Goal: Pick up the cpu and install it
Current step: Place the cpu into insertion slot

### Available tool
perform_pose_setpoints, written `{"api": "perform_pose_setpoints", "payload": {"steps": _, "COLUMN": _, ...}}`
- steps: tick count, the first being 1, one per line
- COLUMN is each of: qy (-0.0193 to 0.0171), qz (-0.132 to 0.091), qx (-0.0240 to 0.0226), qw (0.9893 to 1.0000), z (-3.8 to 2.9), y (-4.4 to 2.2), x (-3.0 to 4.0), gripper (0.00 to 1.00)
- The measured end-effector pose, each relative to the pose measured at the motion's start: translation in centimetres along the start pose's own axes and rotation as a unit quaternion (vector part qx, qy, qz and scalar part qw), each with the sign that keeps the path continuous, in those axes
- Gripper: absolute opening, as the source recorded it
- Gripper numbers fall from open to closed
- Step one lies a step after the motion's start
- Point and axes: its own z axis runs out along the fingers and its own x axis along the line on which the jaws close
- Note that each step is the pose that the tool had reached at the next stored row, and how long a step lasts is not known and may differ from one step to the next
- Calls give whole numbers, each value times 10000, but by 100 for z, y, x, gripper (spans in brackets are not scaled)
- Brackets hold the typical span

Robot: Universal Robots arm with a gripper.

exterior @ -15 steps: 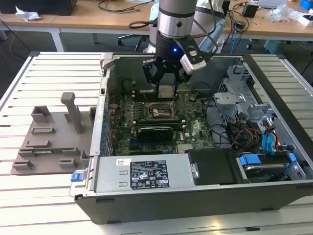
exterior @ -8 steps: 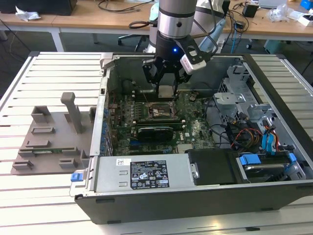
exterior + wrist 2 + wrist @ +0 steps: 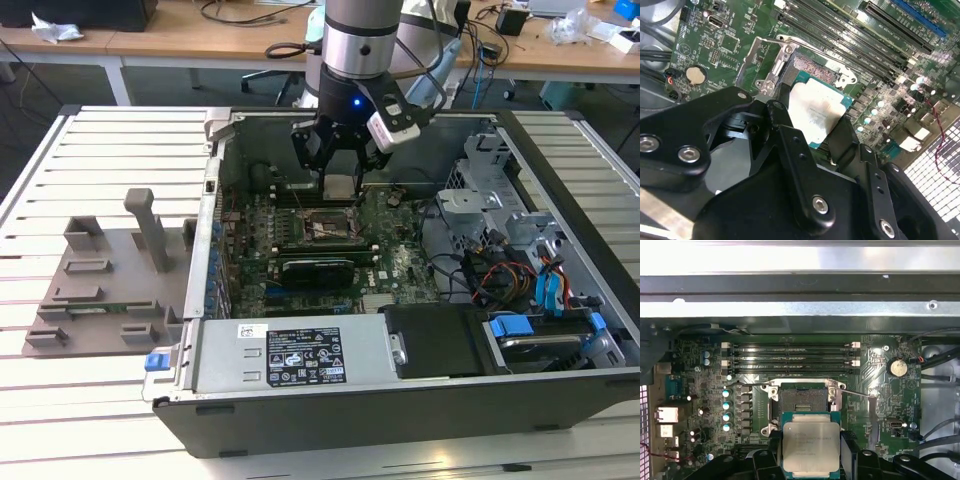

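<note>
First wrist view gives you the cpu [image 3: 811,444] face-on: a flat square chip with a silvery-grey metal lid carrying faint print, seated on a green board that shows as a thin rim around it. It sits between the black fingers of the gripper [image 3: 811,454], one finger against each of two opposite edges, so the hand is clamped on the chip. Just past the fingertips you see the open socket [image 3: 802,402], a dark recess inside a bright metal frame. Beyond that lie the memory slots [image 3: 790,360], with a coin cell [image 3: 898,367] off to one side. The second wrist view looks along the finger linkages instead. There the cpu [image 3: 815,112] appears tilted in the picture, its lid catching the light, and the gripper [image 3: 811,125] hides part of its edges. The chip overlaps one corner of the socket [image 3: 812,67], whose grey contact field shows here. How far the chip is from the contacts you cannot tell. The exterior view adds the setting. The arm [image 3: 355,40] reaches down into an open computer case [image 3: 400,410], and the gripper [image 3: 340,168] holds the cpu [image 3: 340,186] above the motherboard [image 3: 395,265]. Well away from the hand, outside the case, a grey tray [image 3: 90,290] rests on the slatted table [image 3: 120,150].
</note>
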Motion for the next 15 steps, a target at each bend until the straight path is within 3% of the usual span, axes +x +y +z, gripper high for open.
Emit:
{"api": "perform_pose_setpoints", "payload": {"steps": 4, "qy": 7, "qz": 320, "qx": -4, "qw": 9995, "z": 1, "y": 0, "x": 0, "gripper": 55}}
{"api": "perform_pose_setpoints", "payload": {"steps": 7, "qy": 15, "qz": 653, "qx": -9, "qw": 9979, "z": 1, "y": 0, "x": 0, "gripper": 55}}
{"api": "perform_pose_setpoints", "payload": {"steps": 13, "qy": 21, "qz": 927, "qx": -13, "qw": 9957, "z": 2, "y": 0, "x": 0, "gripper": 55}}
{"api": "perform_pose_setpoints", "payload": {"steps": 15, "qy": 24, "qz": 1061, "qx": -14, "qw": 9944, "z": 2, "y": 0, "x": 0, "gripper": 55}}
